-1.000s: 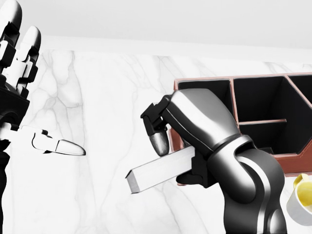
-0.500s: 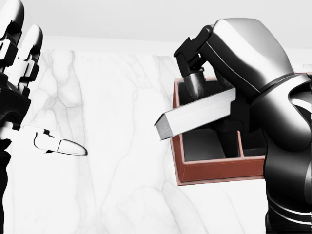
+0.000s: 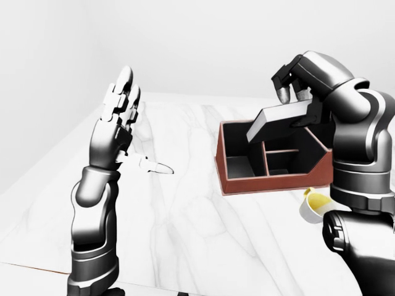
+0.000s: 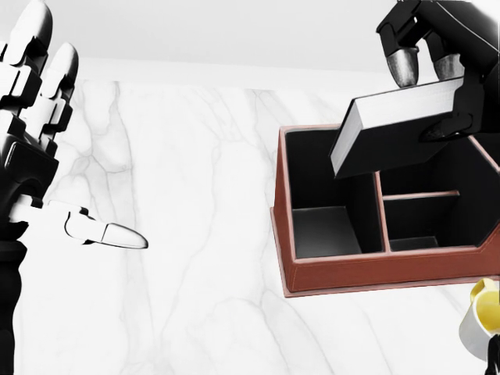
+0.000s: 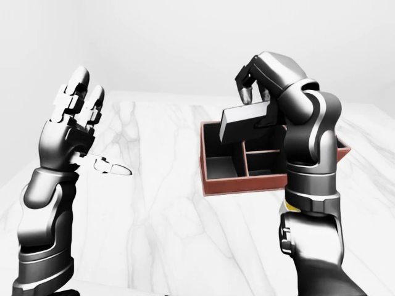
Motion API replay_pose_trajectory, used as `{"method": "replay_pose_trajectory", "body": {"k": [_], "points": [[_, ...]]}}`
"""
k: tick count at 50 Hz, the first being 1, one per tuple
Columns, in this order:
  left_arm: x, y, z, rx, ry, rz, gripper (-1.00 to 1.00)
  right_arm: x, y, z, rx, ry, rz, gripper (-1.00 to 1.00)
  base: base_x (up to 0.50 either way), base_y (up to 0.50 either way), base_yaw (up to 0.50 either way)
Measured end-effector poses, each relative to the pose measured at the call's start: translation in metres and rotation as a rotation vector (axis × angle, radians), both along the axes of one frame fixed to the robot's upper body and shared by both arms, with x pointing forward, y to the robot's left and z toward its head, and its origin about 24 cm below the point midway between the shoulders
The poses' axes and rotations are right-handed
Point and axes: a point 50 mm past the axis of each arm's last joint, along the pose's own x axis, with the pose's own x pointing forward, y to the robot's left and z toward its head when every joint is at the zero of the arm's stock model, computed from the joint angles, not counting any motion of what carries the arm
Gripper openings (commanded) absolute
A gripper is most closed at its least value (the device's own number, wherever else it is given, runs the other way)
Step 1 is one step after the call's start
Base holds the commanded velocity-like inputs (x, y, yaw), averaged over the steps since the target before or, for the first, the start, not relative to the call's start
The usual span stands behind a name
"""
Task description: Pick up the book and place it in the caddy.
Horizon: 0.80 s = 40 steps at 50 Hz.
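Book [image 4: 394,129]: held above the caddy, tilted, low corner dipping toward the large left compartment, not yet touching any wall as far as can be told.

Counter [image 3: 185,209] of white marble, carrying everything.

Caddy [image 4: 351,269], red-brown, dark inside, split by dividers, at the right of the head view.

Right hand [image 3: 299,86] raised over the caddy, fingers [image 4: 404,66] clenched on the book's upper end, thumb pressing from beneath.

Left hand [image 3: 117,123] upright and well apart at the left, fingers released and spread, gripping nothing.

Yellow cup [image 4: 483,316] just beside the caddy's lower right corner.

Probably stiff, light, smooth-covered and prone to slipping or pivoting in an end grip; better taken across the thickness nearer the middle, then lowered edge-first between the dividers.
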Motion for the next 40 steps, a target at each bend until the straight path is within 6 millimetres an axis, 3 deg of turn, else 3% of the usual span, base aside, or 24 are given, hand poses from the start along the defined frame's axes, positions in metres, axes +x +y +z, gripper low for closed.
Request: {"method": "replay_pose_trajectory", "body": {"k": [15, 40], "points": [[0.004, -0.002, -0.003, 0.002, 0.018, 0.001, 1.0, 0.022, -0.03, 0.004, 0.007, -0.003, -0.043, -1.0, 0.0, 0.0, 0.0], [0.009, -0.007, -0.007, 0.008, 0.04, 0.003, 1.0, 0.046, -0.077, -0.015, 0.059, 0.059, -0.272, -1.0, 0.0, 0.0, 0.0]]}}
